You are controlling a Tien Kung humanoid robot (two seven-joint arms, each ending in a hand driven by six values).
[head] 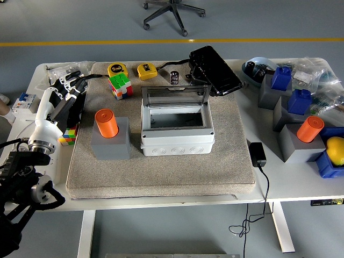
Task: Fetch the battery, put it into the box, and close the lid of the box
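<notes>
The left hand (67, 88) is reaching in over the counter's (279, 180) left edge, hovering at the left border of the grey mat (161, 172), its white and black fingers (74, 81) loosely spread and holding nothing; whether it is touching the mat cannot be told. Just below the hand, a small colourful cube (68, 135) is lying at the mat's left edge. Toward the mat's far left corner, another colourful cube (120, 86) is sitting beside two yellow tape measures (131, 70). On the mat's left half, an orange cylinder (106, 123) is standing upright on a grey block (110, 140). At the mat's centre, the white box (177, 129) is sitting with its clear lid (175, 95) standing open toward the far edge; its inside is looking dark, and nothing can be made out in it. The battery (176, 77), a small dark cylinder, is standing upright near the mat's far edge, just behind the lid and apart from the hand. Right of it, a black case (215, 70) is lying at an angle. Near the counter's right edge, a second orange cylinder (310, 129) is standing on a grey block, and a blue bin (325, 166) is holding a yellow ball (335, 150).
</notes>
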